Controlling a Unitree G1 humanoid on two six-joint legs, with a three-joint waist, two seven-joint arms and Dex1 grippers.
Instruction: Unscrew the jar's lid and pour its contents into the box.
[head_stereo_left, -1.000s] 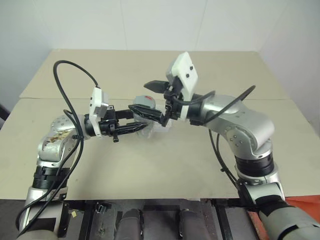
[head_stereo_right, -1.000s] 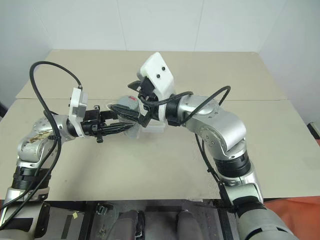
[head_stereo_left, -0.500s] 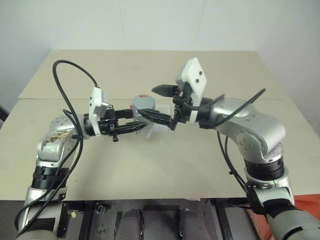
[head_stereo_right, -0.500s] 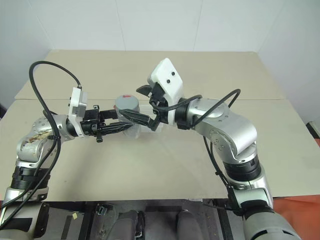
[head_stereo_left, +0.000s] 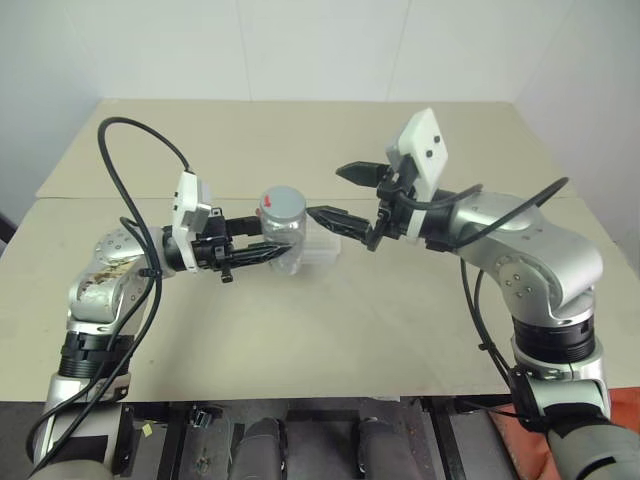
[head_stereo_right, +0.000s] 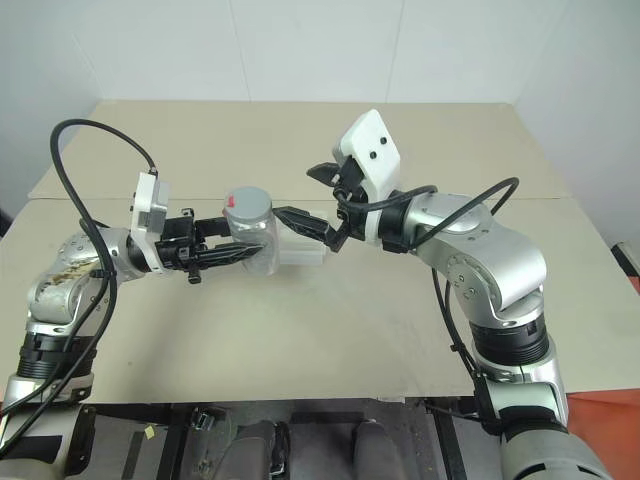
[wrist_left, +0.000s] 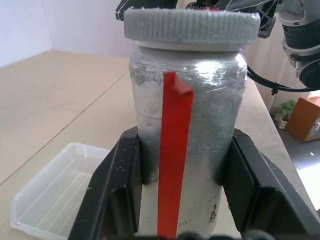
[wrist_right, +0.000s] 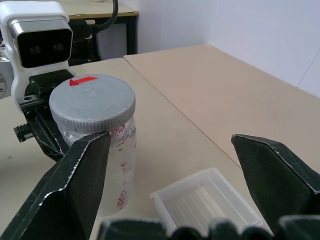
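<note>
The jar (head_stereo_left: 283, 228), silvery-clear with a red strip down its side, hangs upright well above the table with my left gripper (head_stereo_left: 279, 243) shut on its body. Its grey lid (head_stereo_left: 282, 200) sits on top, with a red mark on it (wrist_right: 82, 80). My right gripper (head_stereo_left: 327, 192) stands open to the right of the lid, apart from it, with nothing between its fingers. The clear box (head_stereo_left: 322, 246) lies on the table just behind and to the right of the jar. The contents are hidden behind the jar's cloudy wall (wrist_left: 187, 125).
The beige table (head_stereo_left: 330, 310) has a seam (head_stereo_left: 560, 198) running across it behind the arms. The left arm's black cable (head_stereo_left: 130, 160) loops over the table's left side. A white wall rises behind the far edge.
My right gripper has drawn back to the right from around the lid and stayed open. The jar, with the lid on, has kept its place in my left gripper.
</note>
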